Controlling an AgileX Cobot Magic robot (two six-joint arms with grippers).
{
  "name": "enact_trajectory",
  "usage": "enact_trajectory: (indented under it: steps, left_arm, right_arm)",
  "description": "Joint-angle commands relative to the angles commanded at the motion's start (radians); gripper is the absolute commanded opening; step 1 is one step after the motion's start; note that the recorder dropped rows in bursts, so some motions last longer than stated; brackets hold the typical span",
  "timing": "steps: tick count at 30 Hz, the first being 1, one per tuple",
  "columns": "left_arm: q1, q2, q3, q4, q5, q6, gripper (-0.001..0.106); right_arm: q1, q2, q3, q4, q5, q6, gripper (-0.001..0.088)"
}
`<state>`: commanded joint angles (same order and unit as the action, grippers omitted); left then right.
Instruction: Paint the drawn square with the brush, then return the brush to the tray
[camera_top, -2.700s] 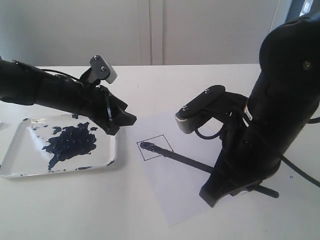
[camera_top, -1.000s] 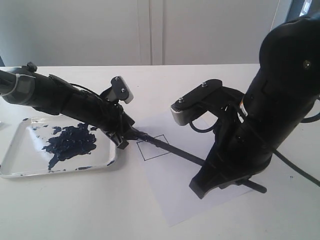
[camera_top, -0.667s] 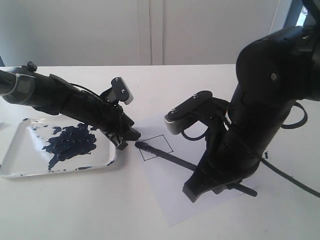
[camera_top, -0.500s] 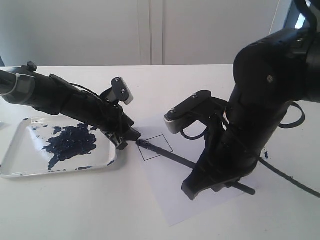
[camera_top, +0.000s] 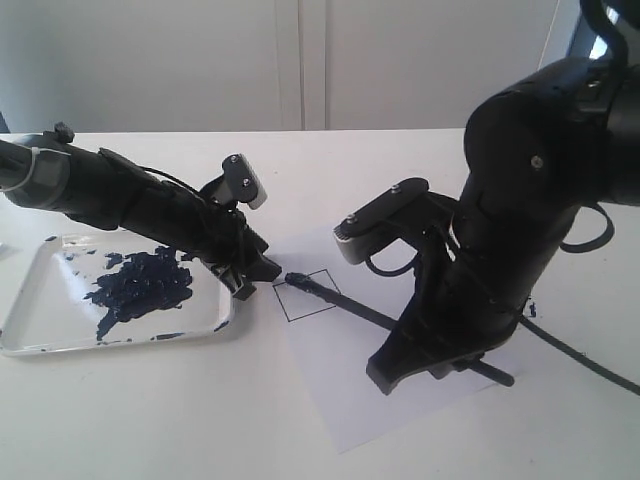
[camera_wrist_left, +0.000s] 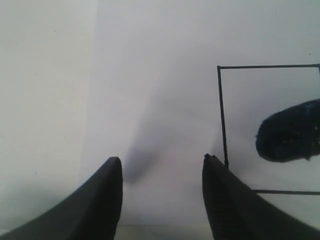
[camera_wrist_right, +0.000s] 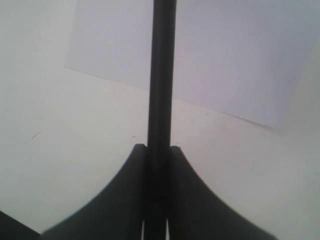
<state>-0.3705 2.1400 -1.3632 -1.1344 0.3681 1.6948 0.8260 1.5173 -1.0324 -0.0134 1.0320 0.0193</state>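
Note:
The brush (camera_top: 345, 302) is a thin black stick held in my right gripper (camera_top: 420, 350), which is shut on its shaft (camera_wrist_right: 162, 75). Its dark wet tip (camera_top: 295, 280) lies at the far left corner of the drawn square (camera_top: 308, 295), a thin black outline with white paper inside. My left gripper (camera_top: 255, 275) is shut and low over the paper's left edge, between the tray and the square. In the left wrist view, the brush tip (camera_wrist_left: 290, 131) sits inside the square (camera_wrist_left: 270, 90), beyond the shut gripper (camera_wrist_left: 162, 158). The tray (camera_top: 30, 325) lies at the left with a navy paint blotch.
The white paper sheet (camera_top: 350, 390) lies on the white table (camera_top: 150, 420). My bulky right arm (camera_top: 530, 200) hangs over the sheet's right half and hides part of it. A few dark paint specks (camera_top: 530, 308) dot the table to the right.
The brush tip came out from under the left gripper, swept to the square's far left corner, then shifted slightly there. The right arm shifted left. The left arm moved lower, then stayed still.

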Motion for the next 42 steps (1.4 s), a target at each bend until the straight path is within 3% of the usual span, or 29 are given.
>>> enact_trajectory:
  steps: [14, 30, 42]
  left_arm:
    - [0.0, 0.0, 0.0, 0.0, 0.002, -0.022, 0.054]
    - [0.0, 0.0, 0.0, 0.0, 0.002, -0.02, 0.054]
    - [0.0, 0.0, 0.0, 0.0, 0.002, -0.02, 0.054]
  right_arm:
    - [0.0, 0.028, 0.0, 0.013, -0.011, 0.014, 0.0]
    - [0.0, 0.028, 0.0, -0.143, -0.011, 0.168, 0.0]
    - [0.0, 0.045, 0.0, -0.137, -0.024, 0.168, 0.0]
